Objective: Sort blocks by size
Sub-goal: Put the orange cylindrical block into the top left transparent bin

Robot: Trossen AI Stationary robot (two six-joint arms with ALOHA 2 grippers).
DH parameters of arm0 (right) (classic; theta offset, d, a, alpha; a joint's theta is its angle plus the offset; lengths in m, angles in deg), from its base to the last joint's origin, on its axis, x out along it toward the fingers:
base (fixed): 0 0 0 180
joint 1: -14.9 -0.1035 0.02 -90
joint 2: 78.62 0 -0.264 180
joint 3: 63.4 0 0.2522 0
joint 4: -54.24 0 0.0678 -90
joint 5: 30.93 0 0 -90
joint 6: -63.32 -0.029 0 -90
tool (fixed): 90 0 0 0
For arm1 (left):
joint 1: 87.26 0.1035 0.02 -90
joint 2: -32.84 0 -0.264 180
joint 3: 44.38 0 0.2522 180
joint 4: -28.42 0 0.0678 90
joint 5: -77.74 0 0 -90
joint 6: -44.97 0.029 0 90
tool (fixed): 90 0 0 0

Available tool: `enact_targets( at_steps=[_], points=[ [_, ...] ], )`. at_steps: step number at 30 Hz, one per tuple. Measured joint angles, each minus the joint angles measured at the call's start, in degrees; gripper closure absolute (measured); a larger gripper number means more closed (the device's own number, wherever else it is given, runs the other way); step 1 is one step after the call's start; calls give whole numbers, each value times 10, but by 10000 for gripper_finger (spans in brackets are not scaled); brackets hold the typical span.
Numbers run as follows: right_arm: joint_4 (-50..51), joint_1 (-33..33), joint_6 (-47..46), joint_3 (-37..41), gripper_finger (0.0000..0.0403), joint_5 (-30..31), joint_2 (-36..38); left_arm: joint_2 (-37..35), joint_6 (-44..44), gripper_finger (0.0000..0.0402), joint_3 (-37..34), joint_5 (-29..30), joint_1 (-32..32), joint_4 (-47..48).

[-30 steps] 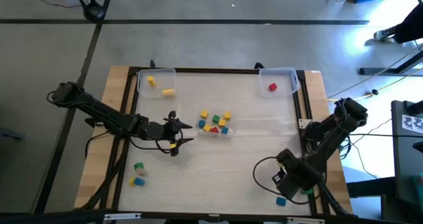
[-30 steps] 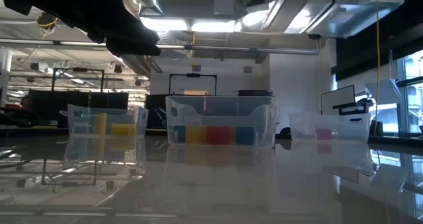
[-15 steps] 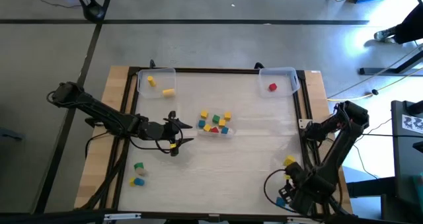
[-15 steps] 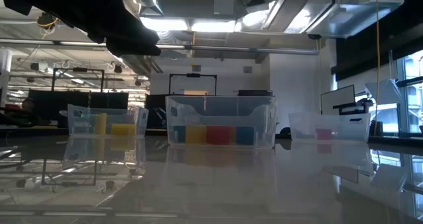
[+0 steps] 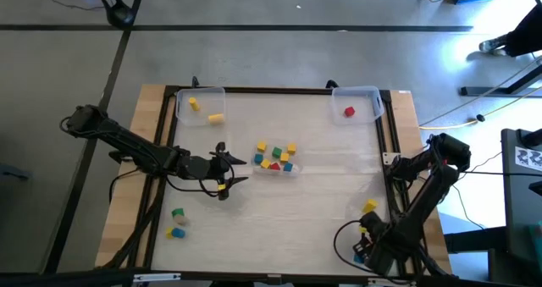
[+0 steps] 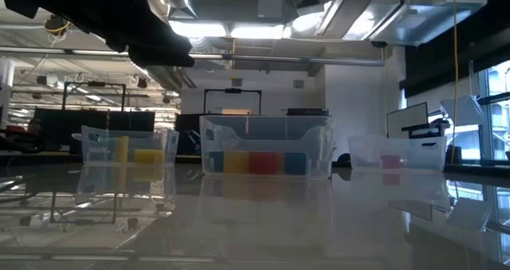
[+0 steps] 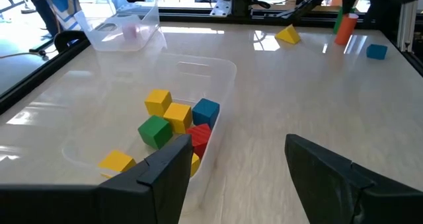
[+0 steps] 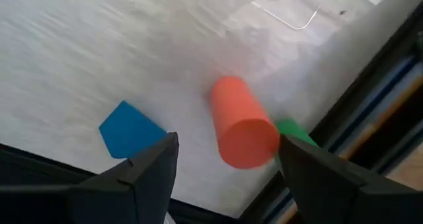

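One arm moved: right gripper (image 5: pixel 366 251) retreated toward the table's (image 5: pixel 305 198) near-right corner.

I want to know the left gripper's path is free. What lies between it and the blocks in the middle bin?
Only bare table and the clear bin's near wall, seen in the left wrist view. The left gripper hangs open just short of the blocks.

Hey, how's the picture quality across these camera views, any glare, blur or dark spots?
Low view: strongly backlit by ceiling lights, the glossy tabletop mirrors them, and the clear plastic bin stays readable. High view: evenly lit, sun patch at upper right. Left wrist view: sharp, window glare on the table. Right wrist view: the orange cylinder block and blue block look soft and smeared.
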Motion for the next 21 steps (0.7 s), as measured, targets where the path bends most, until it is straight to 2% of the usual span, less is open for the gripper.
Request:
enact_targets(
  at_steps=[13, 21],
  points=[
    [-39, 0, 6, 39, 150, -1, 0, 0, 0, 172, 0, 0, 0, 0],
    [-63, 0, 7, 40, 233, -6, 0, 0, 0, 172, 0, 0, 0, 0]
  ],
)
